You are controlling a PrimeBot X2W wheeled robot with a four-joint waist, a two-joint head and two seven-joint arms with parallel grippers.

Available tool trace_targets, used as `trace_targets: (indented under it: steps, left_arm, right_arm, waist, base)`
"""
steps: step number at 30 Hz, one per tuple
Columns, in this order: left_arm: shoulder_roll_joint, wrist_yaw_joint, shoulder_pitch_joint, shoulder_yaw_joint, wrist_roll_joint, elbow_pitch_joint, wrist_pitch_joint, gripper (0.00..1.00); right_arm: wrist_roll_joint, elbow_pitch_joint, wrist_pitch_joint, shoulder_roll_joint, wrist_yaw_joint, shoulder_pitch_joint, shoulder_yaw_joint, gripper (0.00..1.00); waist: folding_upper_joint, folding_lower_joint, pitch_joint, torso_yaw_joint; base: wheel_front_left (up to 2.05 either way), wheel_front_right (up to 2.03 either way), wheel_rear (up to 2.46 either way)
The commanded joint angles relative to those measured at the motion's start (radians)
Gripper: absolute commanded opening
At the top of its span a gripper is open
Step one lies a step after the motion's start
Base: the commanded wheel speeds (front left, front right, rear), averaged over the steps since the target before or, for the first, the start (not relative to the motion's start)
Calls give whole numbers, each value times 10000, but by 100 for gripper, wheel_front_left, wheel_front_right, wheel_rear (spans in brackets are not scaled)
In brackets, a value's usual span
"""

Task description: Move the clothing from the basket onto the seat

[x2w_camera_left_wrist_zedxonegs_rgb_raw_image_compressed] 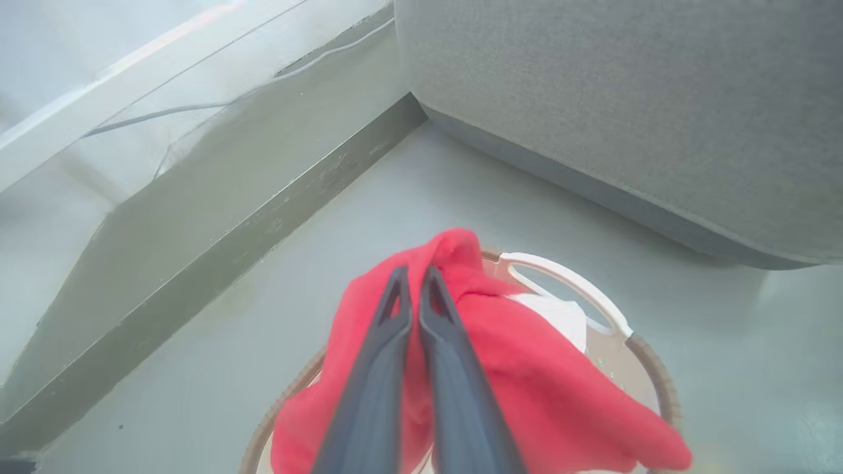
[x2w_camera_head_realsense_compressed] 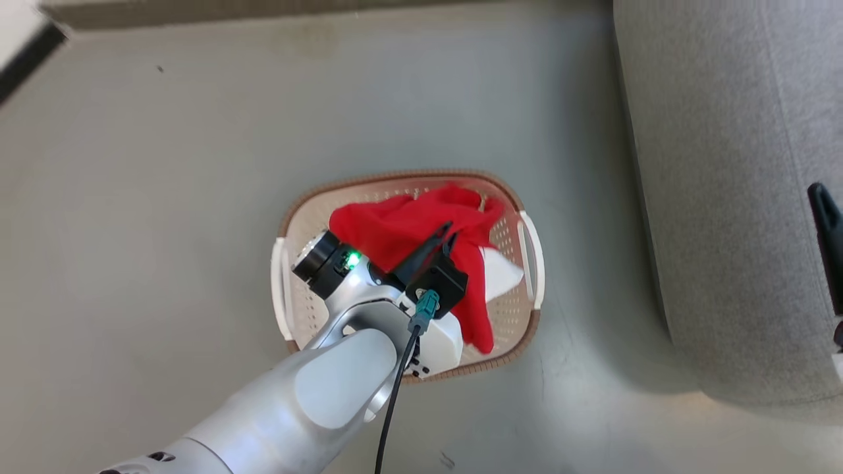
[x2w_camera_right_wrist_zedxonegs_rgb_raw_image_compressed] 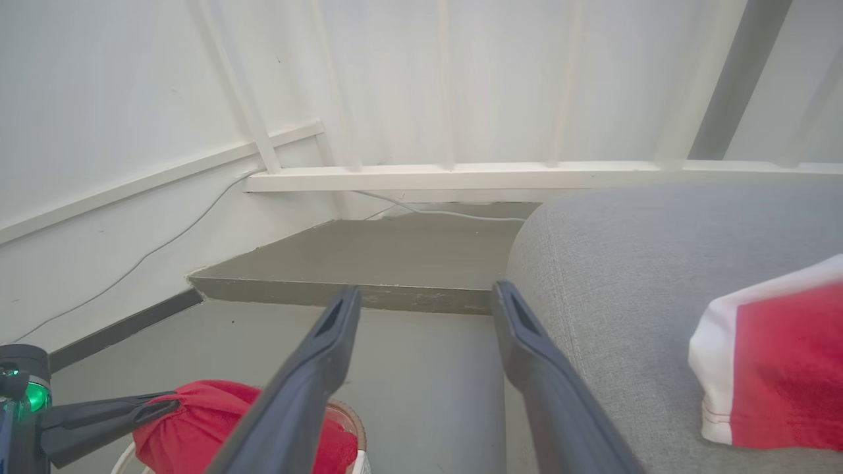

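Head view: basket (x2w_camera_head_realsense_compressed: 395, 176), cream with brown rim, on the grey floor (x2w_camera_head_realsense_compressed: 164, 197), just beside the seat (x2w_camera_head_realsense_compressed: 737, 197). The clothing (x2w_camera_head_realsense_compressed: 395, 227), red with a white patch, is bunched inside the basket. The left hand (x2w_camera_head_realsense_compressed: 450, 235) is pinched shut on its upper folds. One dark fingertip of the right hand (x2w_camera_head_realsense_compressed: 826, 224) is over the seat at the frame's right edge.

Left wrist view: both fingers (x2w_camera_left_wrist_zedxonegs_rgb_raw_image_compressed: 388, 329) pressed together with red fabric peaked at their tips. The rest of the fabric drapes over the basket near a white handle (x2w_camera_left_wrist_zedxonegs_rgb_raw_image_compressed: 573, 283).

Right wrist view: right hand fingers spread wide, gripping nothing, above the seat edge. A second red-and-white garment (x2w_camera_right_wrist_zedxonegs_rgb_raw_image_compressed: 770, 368) lies on the seat cushion.
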Motion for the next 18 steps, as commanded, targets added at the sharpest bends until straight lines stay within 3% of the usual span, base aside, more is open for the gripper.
trace_targets:
  steps: [1, 10, 18]
  left_arm:
    - [-40, -108, 62, 165, -112, -226, -108, 0]
    - [-40, -1015, 593, 1193, 352, -933, -133, 0]
    - [308, -2339, 1448, 2282, 890, -1324, -134, 0]
  right_arm:
    - [-66, -89, -116, -376, 40, 341, 123, 100]
    - [-499, 478, -116, -230, 40, 628, 638, 100]
    - [-955, 947, -117, 126, 40, 788, 1259, 100]
  waist:
    - [0, 0, -497, 179]
    - [0, 0, -1810, 269]
    - [0, 0, -3000, 342]
  base:
    - [0, 0, 0]
    - [0, 0, 0]
    - [0, 0, 0]
